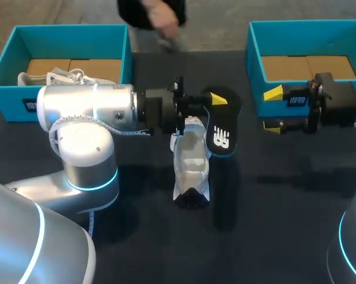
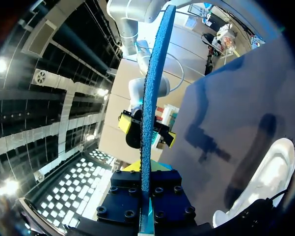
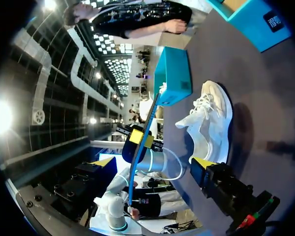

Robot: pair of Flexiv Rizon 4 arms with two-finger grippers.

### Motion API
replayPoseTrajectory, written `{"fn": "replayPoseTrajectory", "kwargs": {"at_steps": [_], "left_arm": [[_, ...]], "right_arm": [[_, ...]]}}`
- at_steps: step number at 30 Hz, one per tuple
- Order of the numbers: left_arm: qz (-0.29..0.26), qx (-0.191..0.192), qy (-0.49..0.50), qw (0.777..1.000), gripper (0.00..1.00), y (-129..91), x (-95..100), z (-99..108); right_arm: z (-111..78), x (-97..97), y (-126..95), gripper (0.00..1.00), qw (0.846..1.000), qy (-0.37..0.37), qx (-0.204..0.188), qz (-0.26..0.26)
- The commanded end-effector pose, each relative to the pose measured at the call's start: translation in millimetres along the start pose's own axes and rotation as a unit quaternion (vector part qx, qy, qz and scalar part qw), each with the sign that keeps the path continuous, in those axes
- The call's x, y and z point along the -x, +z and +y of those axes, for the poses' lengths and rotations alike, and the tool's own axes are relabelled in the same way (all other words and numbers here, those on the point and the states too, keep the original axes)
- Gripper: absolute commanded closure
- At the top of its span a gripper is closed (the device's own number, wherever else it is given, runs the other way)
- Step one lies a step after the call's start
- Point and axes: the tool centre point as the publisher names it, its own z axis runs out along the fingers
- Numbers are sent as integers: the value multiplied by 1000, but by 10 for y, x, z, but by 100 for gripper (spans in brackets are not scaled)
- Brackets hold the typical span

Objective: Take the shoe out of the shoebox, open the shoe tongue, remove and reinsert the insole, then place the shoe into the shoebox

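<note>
Dark matte table [image 1: 272,195] all round. Far left, a teal cardboard left shoebox [image 1: 6,65] is seen with a laced spare shoe [image 1: 59,77] inside. Next, a flat black insole [image 1: 222,127] with a rough blue foam edge and a white logo is pinched by the left gripper [image 2: 145,189], close by the white shoe [image 1: 191,165] lying on the table. Further right, the right gripper [image 1: 275,110] is held spread, nothing in it, beside the brown-floored right shoebox [image 1: 308,25]. Box labels can't be read.
</note>
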Motion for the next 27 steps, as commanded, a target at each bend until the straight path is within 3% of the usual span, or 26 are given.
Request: {"fn": "replayPoseTrajectory", "kwargs": {"at_steps": [1, 11, 16, 27], "left_arm": [[0, 0, 1, 1000, 100, 12, 2, 2], [0, 0, 1, 1000, 100, 12, 2, 2], [13, -23, -53, 998, 100, -26, -216, -130], [-6, -55, -129, 990, 100, -298, -205, -312]], "right_arm": [[-8, -6, -3, 0, 1000, 1, 0, -2], [-8, -6, -3, 0, 1000, 1, 0, -2], [-16, 14, -6, 0, 1000, -3, 0, -8], [-214, 223, -35, 0, 998, -32, 31, -35]]}}
